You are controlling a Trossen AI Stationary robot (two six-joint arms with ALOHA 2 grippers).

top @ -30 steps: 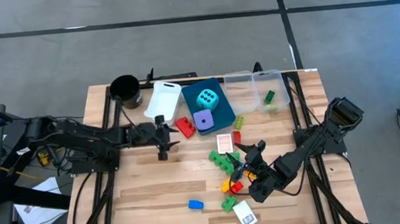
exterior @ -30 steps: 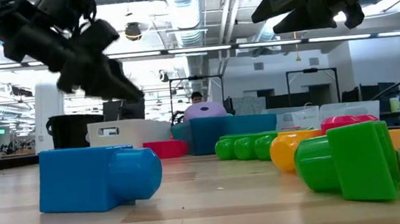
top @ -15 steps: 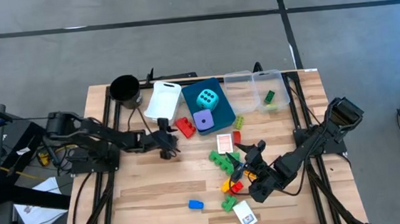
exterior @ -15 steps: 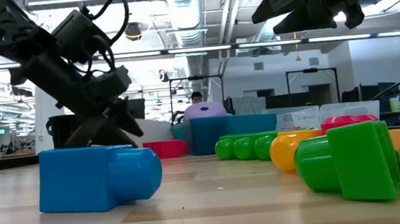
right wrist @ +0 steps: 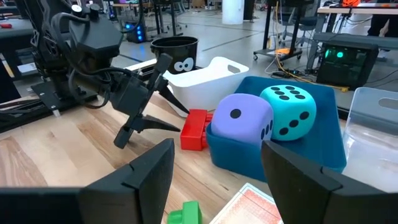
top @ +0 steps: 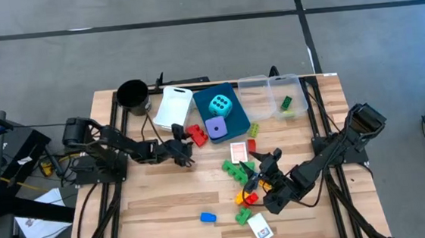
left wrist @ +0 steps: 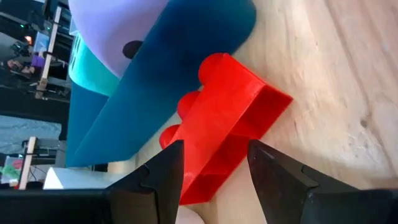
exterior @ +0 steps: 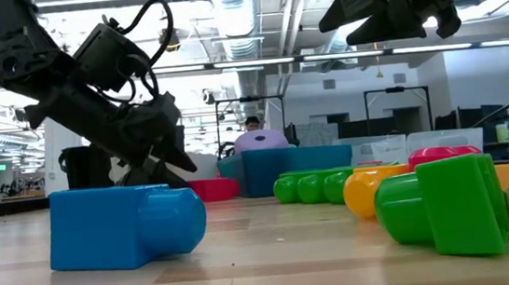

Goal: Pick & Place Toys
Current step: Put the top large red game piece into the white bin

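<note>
Red brick (left wrist: 225, 127) on table beside blue bin (top: 223, 107), just ahead of left gripper (top: 185, 150); fingers spread, brick not yet grasped. Right gripper (top: 260, 170) parted, empty, above brick pile.

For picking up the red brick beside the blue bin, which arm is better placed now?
Left. Its hand is low beside the red brick, open fingers aimed at it. The right hand hovers over the brick pile, farther away.
</note>
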